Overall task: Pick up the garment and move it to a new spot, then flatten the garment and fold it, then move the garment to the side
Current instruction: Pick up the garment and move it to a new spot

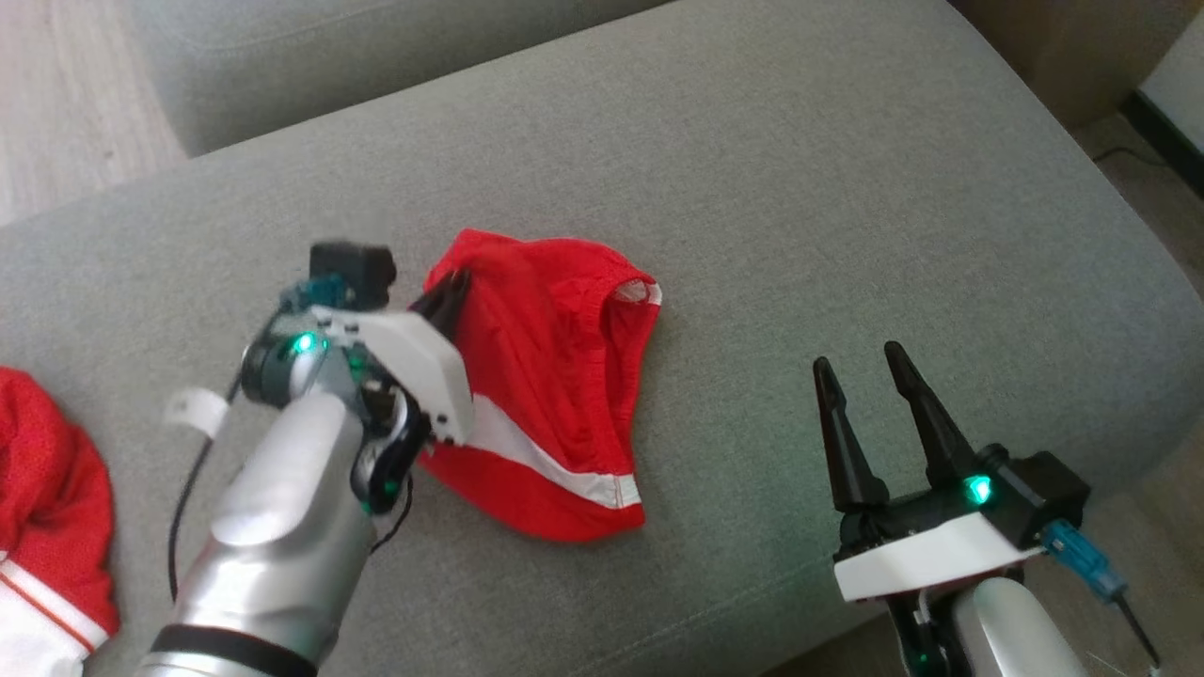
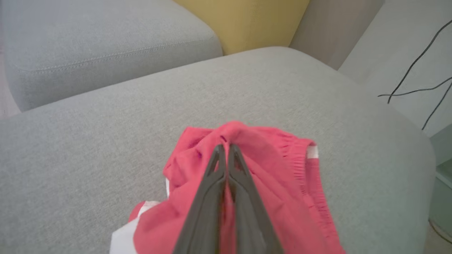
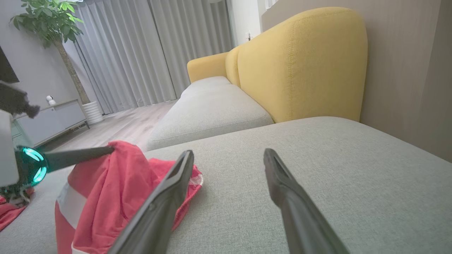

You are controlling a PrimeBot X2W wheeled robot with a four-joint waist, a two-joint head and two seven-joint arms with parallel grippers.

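My left gripper [image 2: 226, 148] is clamped on the garment [image 1: 555, 376], right gripper [image 1: 856, 354] agape and empty; light, floppy cloth, I'd pinch the waistband.

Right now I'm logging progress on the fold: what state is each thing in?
shorts: rumpled, not flat, one edge pinched and raised, the rest lying on the cushion.
left hand: shut on the shorts.
right hand: open, empty, apart from the shorts.
other garment: bunched up on the cushion, to the left, untouched.
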